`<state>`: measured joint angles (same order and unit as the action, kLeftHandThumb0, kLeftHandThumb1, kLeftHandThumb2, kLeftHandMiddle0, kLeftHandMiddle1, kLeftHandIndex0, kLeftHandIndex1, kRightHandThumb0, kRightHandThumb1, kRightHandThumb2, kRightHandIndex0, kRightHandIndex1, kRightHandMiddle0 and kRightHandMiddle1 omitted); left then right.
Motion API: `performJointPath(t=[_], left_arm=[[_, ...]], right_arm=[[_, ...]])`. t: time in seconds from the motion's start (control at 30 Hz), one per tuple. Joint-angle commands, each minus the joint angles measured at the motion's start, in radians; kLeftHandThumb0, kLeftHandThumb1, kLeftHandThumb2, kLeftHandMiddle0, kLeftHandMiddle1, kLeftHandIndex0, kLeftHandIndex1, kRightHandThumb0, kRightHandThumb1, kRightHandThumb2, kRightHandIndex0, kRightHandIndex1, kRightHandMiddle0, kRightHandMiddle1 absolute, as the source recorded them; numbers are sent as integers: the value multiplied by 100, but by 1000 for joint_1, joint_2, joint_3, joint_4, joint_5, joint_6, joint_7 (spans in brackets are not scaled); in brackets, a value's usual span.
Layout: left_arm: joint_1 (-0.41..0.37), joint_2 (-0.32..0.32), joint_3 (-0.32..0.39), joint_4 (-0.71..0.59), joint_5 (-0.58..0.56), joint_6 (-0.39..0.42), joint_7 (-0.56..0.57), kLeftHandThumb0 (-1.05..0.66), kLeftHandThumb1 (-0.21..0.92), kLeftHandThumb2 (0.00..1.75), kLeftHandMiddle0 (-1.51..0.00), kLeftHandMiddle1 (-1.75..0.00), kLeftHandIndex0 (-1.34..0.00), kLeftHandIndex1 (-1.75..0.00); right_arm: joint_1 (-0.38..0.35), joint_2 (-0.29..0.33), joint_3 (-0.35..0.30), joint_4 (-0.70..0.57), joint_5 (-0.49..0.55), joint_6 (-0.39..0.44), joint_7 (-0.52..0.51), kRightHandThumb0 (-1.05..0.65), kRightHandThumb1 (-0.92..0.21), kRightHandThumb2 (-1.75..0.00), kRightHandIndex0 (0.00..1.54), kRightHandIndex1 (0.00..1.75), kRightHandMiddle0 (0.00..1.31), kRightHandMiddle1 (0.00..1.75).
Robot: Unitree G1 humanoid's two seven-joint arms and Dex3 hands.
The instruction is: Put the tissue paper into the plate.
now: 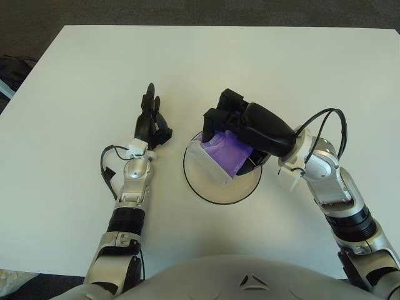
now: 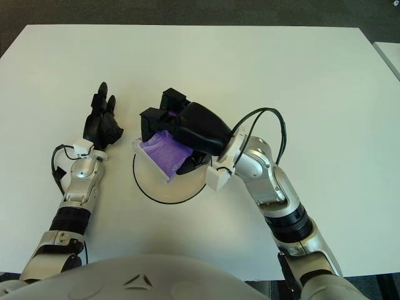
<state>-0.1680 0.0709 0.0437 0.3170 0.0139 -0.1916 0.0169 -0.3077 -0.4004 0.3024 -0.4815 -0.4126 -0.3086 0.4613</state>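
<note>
Surface: a plain white table [image 1: 262, 69], with dark floor showing past its far edge.
On it: just one round white plate [image 1: 212, 186] with a dark rim, sitting near the front middle.

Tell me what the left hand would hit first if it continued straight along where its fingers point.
Nothing visible: the left hand points away from the robot over bare table, left of the plate.

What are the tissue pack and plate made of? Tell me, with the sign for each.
Tissue pack, held by the right hand over the plate: likely soft clear plastic film over purple print, since it looks glossy and creased. Plate: smooth, pale, dark-rimmed; ceramic or plastic, unclear. Left hand is idle beside the plate.
</note>
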Motion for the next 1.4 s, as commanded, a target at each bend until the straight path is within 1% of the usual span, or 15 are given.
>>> performJointPath(t=[0.0,0.03,0.07,0.1,0.13,0.17,0.2,0.23,0.33,0.67,0.9,0.97,1.1,1.3,1.37], left_arm=[[81,-10,-11,89,13,1,-3,-92,92,110,-16,0,0,-8],[84,-5,-18,107,23,-48,-5,-93,92,110,-15,0,0,-7],[85,-2,-22,120,30,-83,-7,-93,92,109,-15,0,0,-4],[86,0,-25,129,33,-106,-7,-93,92,108,-14,0,0,-3],[89,5,-31,144,40,-158,-11,-93,92,108,-14,0,0,-2],[90,9,-35,158,43,-203,-15,-93,92,107,-15,0,0,-1],[90,12,-38,171,45,-237,-18,-93,92,106,-15,-1,0,-1],[91,15,-42,182,48,-270,-21,-93,92,105,-15,-1,0,-1],[90,13,-48,200,50,-316,-21,-92,92,103,-16,-1,0,0],[76,17,-36,215,67,-330,27,-91,92,98,-18,-2,0,0],[68,6,-28,219,70,-269,69,-89,92,95,-16,-1,0,0],[63,3,-27,223,64,-249,72,-88,92,95,-15,0,0,0],[59,7,-27,231,54,-238,65,-88,92,97,-15,0,0,0],[57,26,-27,255,50,-252,44,-88,92,103,-14,0,0,0],[53,31,-28,270,50,-264,39,-87,92,105,-15,-1,0,0]], right_arm=[[-32,-53,12,-14,-7,0,72,-81,-82,-89,17,61,7,73],[-38,-62,11,-10,-12,-16,76,-84,-84,-89,15,50,6,62],[-42,-68,10,-7,-15,-28,78,-90,-87,-89,11,34,4,42],[-44,-70,9,-5,-16,-35,79,-94,-89,-89,8,23,2,29],[-45,-73,6,2,-31,-61,62,-96,-90,-89,7,20,2,24],[-46,-75,2,11,-49,-89,40,-99,-90,-90,5,13,1,15],[-47,-76,0,18,-63,-110,24,-101,-91,-90,3,8,1,10],[-49,-79,-2,28,-80,-139,6,-102,-91,-90,2,7,1,8],[-55,-87,-8,51,-105,-197,-25,-104,-92,-87,1,2,0,2],[-69,-105,-19,97,-149,-284,-63,-105,-92,-83,0,0,0,0],[-73,-106,-21,118,-149,-302,-70,-105,-92,-85,0,0,0,0],[-74,-106,-22,120,-146,-301,-67,-105,-92,-86,0,0,0,0],[-76,-107,-24,125,-134,-296,-60,-105,-92,-89,0,0,0,0],[-92,-113,-37,140,-53,-244,-16,-105,-92,-92,0,0,0,0],[-118,-112,-46,162,-4,-214,9,-105,-92,-91,0,0,0,0]])
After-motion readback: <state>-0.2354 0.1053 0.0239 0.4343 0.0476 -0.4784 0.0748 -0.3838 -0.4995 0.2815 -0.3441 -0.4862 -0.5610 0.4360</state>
